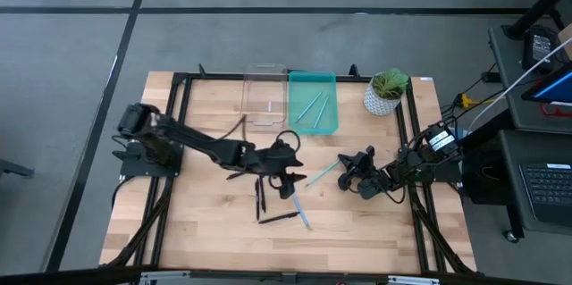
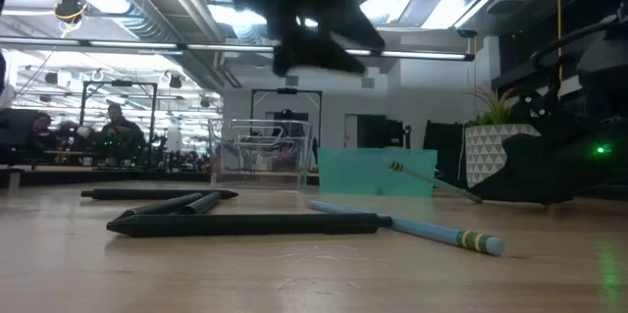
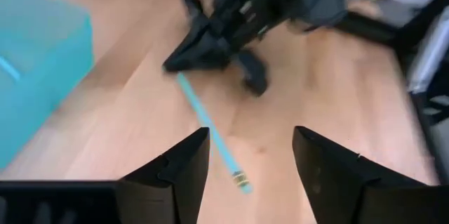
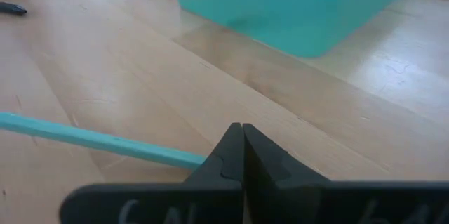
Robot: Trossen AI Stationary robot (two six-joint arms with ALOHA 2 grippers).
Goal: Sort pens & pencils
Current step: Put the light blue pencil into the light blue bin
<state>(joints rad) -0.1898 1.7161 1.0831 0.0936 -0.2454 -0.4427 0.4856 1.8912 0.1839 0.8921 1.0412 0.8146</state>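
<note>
Over the wooden table (image 1: 206, 205) the left hand (image 3: 249, 164) hovers open above a teal pencil (image 3: 210, 134), right hand (image 4: 242, 155) shut on a pencil end

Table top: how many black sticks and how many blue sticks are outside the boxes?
Black pens: 4
Light blue pencils: 2
Total: 6
</note>
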